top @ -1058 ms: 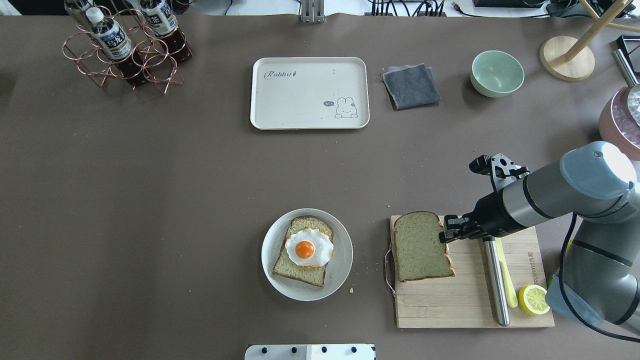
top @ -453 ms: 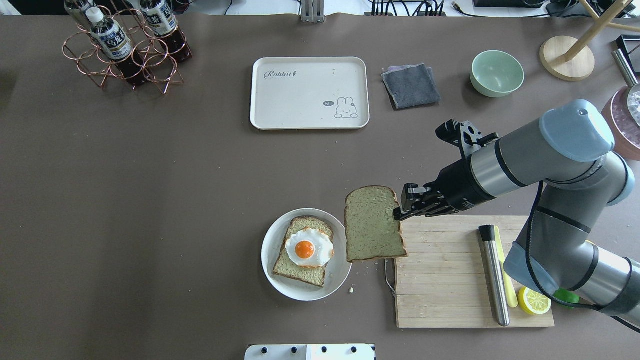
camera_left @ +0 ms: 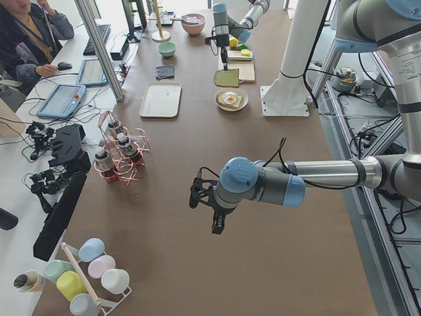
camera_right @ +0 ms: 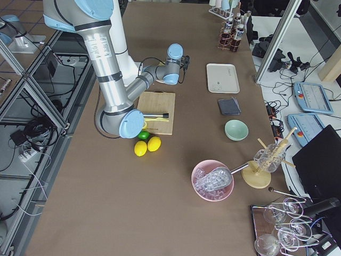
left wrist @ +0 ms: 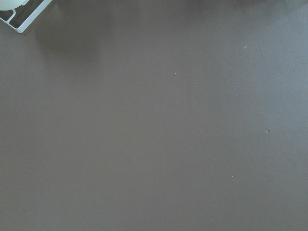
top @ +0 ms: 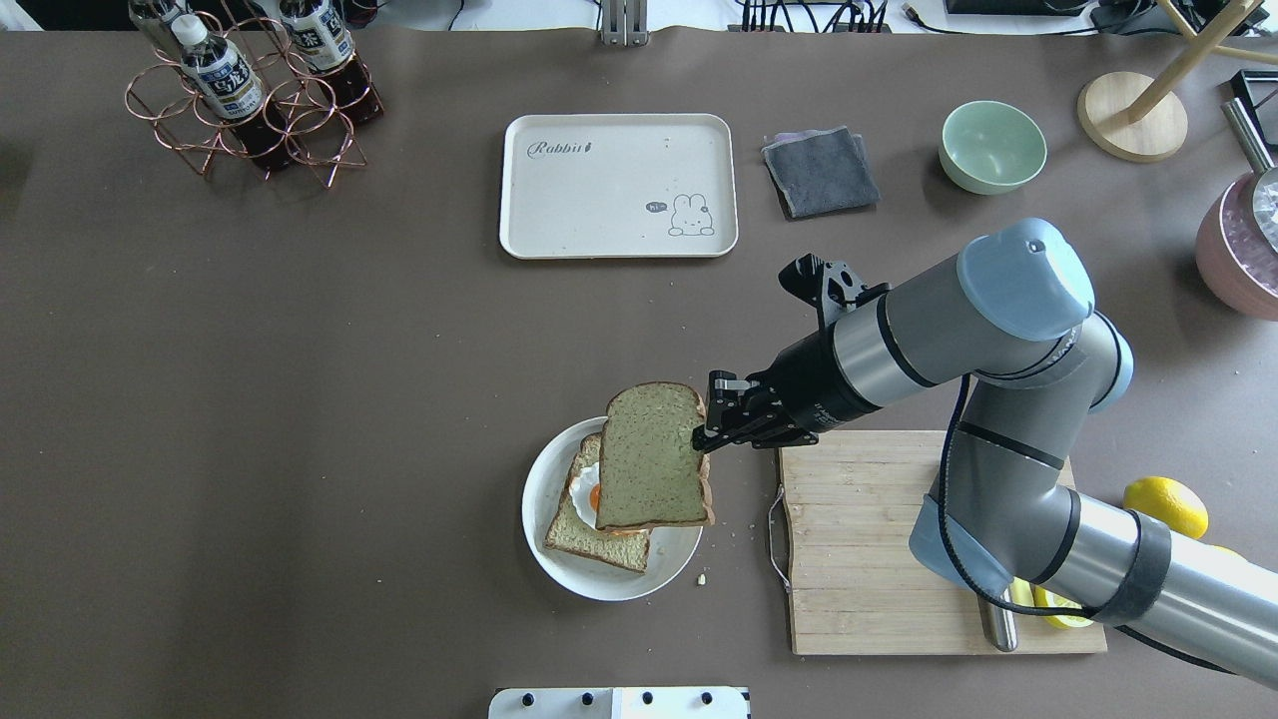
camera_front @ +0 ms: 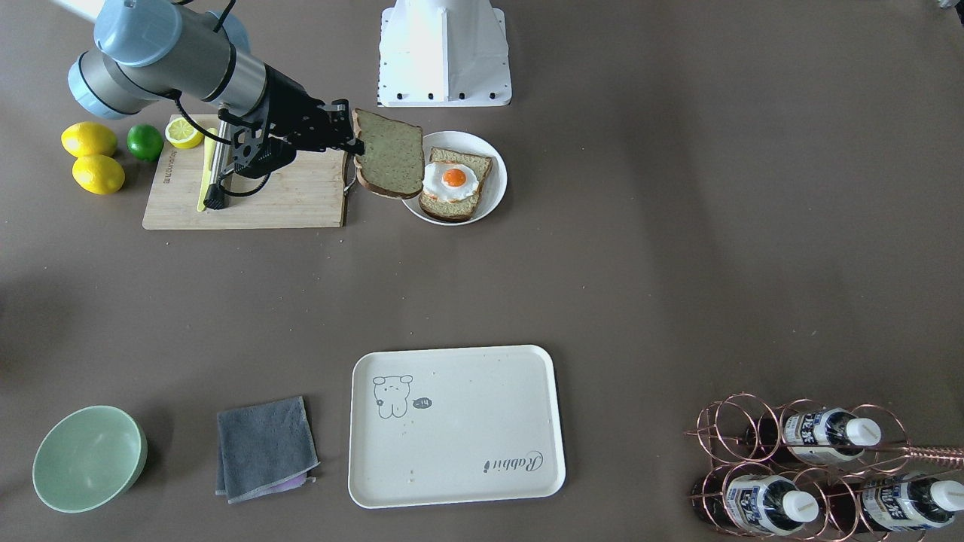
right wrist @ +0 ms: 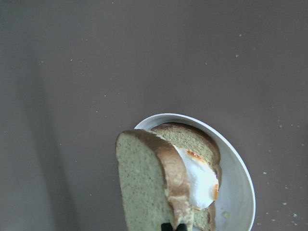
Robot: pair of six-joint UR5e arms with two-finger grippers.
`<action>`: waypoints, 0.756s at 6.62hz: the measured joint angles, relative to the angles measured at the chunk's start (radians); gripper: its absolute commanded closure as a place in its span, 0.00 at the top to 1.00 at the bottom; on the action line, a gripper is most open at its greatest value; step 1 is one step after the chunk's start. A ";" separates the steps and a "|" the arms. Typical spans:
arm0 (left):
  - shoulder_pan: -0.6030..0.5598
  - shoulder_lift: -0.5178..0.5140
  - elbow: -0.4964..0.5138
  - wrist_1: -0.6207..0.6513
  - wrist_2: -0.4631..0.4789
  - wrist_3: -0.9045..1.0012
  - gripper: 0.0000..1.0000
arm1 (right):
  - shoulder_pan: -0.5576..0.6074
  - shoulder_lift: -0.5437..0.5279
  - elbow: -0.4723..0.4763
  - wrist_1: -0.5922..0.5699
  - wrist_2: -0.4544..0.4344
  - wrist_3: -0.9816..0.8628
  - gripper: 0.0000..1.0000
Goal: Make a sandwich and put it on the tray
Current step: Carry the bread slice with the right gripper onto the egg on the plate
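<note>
Greenish-tan bread with a brown crust makes up the sandwich, which is in two parts: the top slice (top: 651, 459) hangs in the air, pinched by one crust edge in the right arm's jaws, while the bottom slice (top: 589, 534) lies on a white plate (top: 619, 589) with the fried egg (camera_front: 453, 181) on it. From overhead the lifted slice covers most of the egg and overlaps the lower slice, shifted a little toward the arm; from the left end of the counter (top: 300, 399) it floats clear above the plate, not touching what lies there. The right arm (top: 899, 340) reaches in over the wooden cutting board (top: 859, 559), which sits just beside the plate. The tray (top: 599, 200), cream-white with "Rabbit" script, lies well apart from the plate on the far side of the counter, with a folded grey cloth (top: 821, 170) and a pale green bowl (top: 992, 146) along from it, and a copper wire rack of bottles (top: 250, 110) toward the other end. Lemons (camera_front: 90, 139) and a lime (camera_front: 144, 141) rest by the board. The left arm (camera_left: 263, 184) hovers over bare counter well away from all this, and whether the left arm's jaws are spread or pressed together I cannot tell.
</note>
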 measured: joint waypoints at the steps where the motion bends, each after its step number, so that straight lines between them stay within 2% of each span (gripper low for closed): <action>1: 0.001 0.000 0.001 0.000 0.000 0.000 0.98 | -0.033 0.027 -0.039 0.056 -0.052 0.082 0.00; 3: 0.001 0.000 0.000 -0.001 0.000 0.000 0.98 | -0.073 0.037 -0.117 0.192 -0.120 0.186 0.00; 5: 0.001 0.000 -0.002 -0.001 0.000 -0.001 0.98 | -0.103 0.018 -0.135 0.239 -0.170 0.253 0.00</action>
